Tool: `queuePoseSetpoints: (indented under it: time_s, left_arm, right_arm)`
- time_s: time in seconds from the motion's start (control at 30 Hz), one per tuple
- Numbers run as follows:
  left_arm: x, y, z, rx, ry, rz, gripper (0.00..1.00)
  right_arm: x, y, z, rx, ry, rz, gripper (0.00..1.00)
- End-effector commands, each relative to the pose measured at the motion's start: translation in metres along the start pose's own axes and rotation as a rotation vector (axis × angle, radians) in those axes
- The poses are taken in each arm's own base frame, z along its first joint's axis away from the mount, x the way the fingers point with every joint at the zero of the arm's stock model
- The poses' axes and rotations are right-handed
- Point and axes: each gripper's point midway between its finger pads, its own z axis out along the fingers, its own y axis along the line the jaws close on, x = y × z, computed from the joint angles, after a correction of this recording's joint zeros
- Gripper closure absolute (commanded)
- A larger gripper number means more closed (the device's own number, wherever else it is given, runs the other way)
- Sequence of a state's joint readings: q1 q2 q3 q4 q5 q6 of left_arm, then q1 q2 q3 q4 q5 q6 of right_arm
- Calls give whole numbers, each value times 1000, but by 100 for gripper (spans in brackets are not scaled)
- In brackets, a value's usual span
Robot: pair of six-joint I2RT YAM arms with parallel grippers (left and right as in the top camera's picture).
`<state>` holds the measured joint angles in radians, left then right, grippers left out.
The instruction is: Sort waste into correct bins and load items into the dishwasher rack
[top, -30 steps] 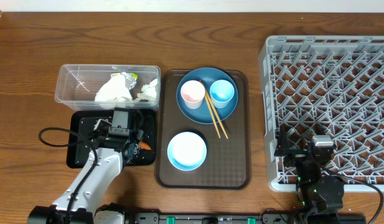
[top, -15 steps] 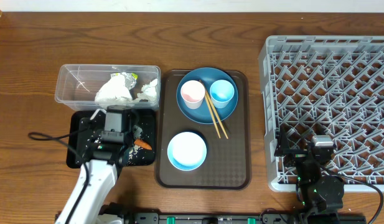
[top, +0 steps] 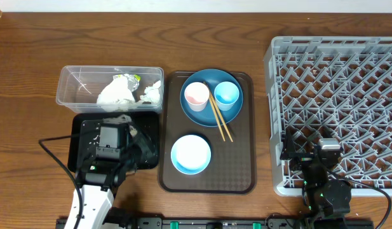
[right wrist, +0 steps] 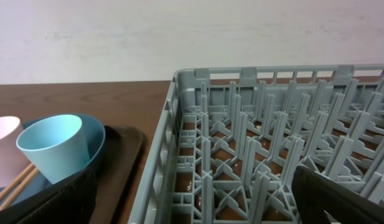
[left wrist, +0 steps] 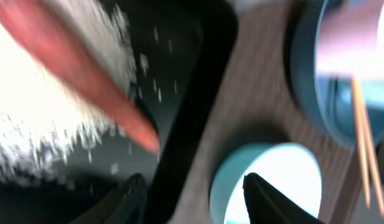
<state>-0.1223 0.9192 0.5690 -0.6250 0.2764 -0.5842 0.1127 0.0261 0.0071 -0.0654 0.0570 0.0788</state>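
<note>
Napkins [top: 119, 91] binned; carrot [left wrist: 86, 81] in black tray [left wrist: 185, 56] ahead of my released left jaws. Right jaws released. Bowl [top: 191, 154], cups [top: 196, 95], chopsticks [top: 218, 116] unracked.

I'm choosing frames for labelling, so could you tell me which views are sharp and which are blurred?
Left wrist view: badly smeared, the carrot and rice streaked, the bowl soft-edged. Overhead view: sharp and evenly lit. Right wrist view: crisp on the rack and blue cup.
</note>
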Motion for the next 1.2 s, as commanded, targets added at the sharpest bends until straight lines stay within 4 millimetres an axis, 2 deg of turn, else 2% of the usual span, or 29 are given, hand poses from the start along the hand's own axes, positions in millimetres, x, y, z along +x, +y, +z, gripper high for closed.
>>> queuePoseSetpoints:
  time_s: [0.0, 0.13, 0.47, 0.63, 0.8, 0.87, 1.0, 1.17]
  left_arm:
    - [12, -11, -7, 60, 63, 64, 46]
    - [17, -10, -8, 60, 88, 83, 46]
    - [-2, -31, -36, 75, 57, 93, 47]
    - [-26, -57, -57, 96, 33, 103, 48]
    - [-39, -84, -77, 88, 65, 165, 48]
    - [-41, -95, -77, 94, 78, 201, 45]
    - [-41, -98, -69, 94, 91, 212, 27]
    - [-37, -94, -66, 76, 117, 204, 25]
  right_arm:
    - [2, 1, 0, -2, 5, -7, 1]
    - [2, 1, 0, -2, 5, -7, 1]
    - [2, 1, 0, -2, 5, -7, 1]
    - [2, 1, 0, -2, 5, -7, 1]
    - [2, 1, 0, -2, 5, -7, 1]
    - [2, 1, 0, -2, 5, -7, 1]
    - [2, 1, 0, -2, 6, -7, 1]
    - [2, 1, 0, -2, 5, -7, 1]
